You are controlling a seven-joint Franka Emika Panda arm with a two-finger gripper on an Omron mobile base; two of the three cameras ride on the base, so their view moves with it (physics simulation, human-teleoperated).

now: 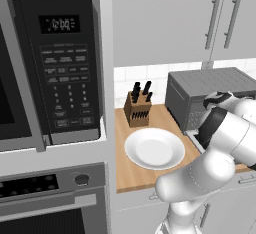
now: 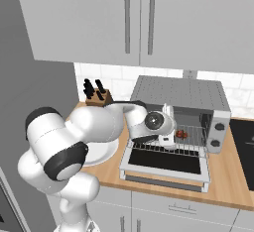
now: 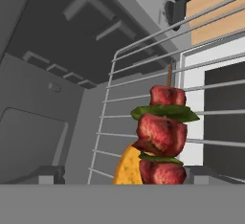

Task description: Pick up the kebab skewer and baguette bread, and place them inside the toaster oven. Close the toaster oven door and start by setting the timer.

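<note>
The grey toaster oven stands on the counter with its door dropped flat open. My gripper reaches into the cavity over the wire rack. In the hand view the kebab skewer, red meat chunks with green slices, lies on the rack between my fingertips, which stand wide apart without touching it. The golden-orange baguette bread lies right beside the skewer's near end, mostly hidden behind it. From the right base view the skewer shows as a small red spot on the rack.
A white plate and a knife block sit on the wooden counter left of the toaster oven. A black keypad microwave and a wall oven fill the far left. Cabinets hang above.
</note>
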